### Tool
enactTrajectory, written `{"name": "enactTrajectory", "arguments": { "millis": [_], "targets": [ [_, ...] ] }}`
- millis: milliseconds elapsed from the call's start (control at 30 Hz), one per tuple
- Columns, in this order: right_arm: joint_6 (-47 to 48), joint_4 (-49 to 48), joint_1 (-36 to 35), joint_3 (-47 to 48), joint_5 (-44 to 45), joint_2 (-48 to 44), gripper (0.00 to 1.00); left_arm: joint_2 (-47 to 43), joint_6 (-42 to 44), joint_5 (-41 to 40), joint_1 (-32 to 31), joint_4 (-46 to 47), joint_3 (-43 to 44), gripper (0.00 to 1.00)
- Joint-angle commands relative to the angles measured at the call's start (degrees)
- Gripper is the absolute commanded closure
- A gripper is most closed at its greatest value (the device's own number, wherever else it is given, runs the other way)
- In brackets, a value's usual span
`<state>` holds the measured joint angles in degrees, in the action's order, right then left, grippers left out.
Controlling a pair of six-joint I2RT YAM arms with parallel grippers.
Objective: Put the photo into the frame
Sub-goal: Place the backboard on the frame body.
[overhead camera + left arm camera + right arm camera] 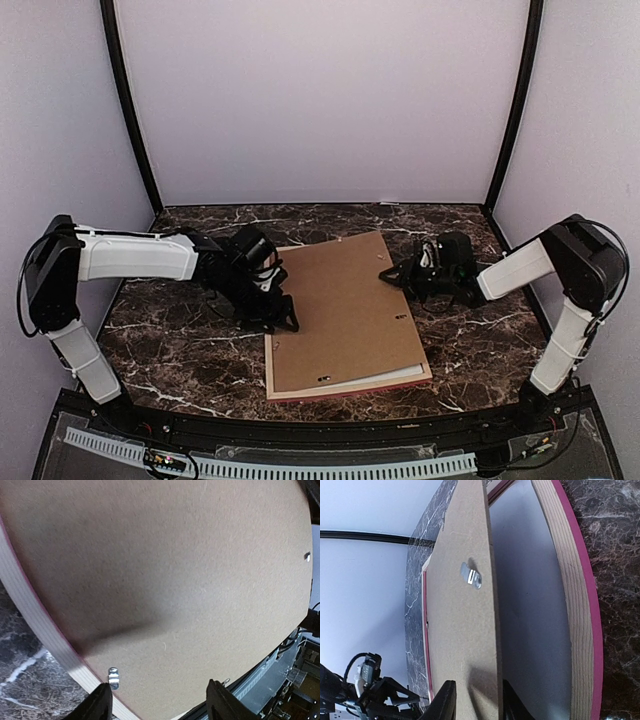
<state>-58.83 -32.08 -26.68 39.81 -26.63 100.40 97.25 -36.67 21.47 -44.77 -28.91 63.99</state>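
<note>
The brown backing board [340, 310] lies slanted over the frame [350, 392], a light wood frame with a pink outer edge. My right gripper [392, 273] is at the board's right edge. In the right wrist view its jaws [477, 687] are part open around that edge, one finger above and one below, and the edge is raised off the frame [572, 605]. Under the raised board a plain pale sheet, the photo's [535, 605] white back, lies inside the frame. My left gripper [283, 318] hovers open over the board's [165, 570] left edge, with nothing between its fingers [102, 702].
A small metal turn clip [471, 576] sits on the board near the right edge, another [114, 676] by the left edge. Dark marble tabletop [180, 350] surrounds the frame. Pale walls close in the back and both sides.
</note>
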Motion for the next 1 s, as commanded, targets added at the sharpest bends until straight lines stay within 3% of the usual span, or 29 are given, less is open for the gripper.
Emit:
{"name": "enactTrajectory", "arguments": {
  "millis": [0, 200, 600, 967],
  "targets": [
    [1.0, -1.8, -1.1, 0.7, 1.0, 0.4, 0.71, -4.4, 1.0, -3.6, 2.5, -0.4, 1.6, 0.34],
    [2.6, 0.6, -1.7, 1.7, 1.8, 0.7, 0.66, -6.7, 0.5, -9.0, 5.3, 1.4, 1.3, 0.34],
    [9.4, 13.0, -4.0, 7.8, 5.9, 0.8, 0.56, -3.7, 2.1, -10.6, 7.4, 4.2, 2.1, 0.33],
    [15.8, 29.4, -7.0, 16.0, 14.3, 1.4, 0.36, -0.3, 3.1, 0.1, 5.2, 16.9, 1.7, 0.34]
  ]
}}
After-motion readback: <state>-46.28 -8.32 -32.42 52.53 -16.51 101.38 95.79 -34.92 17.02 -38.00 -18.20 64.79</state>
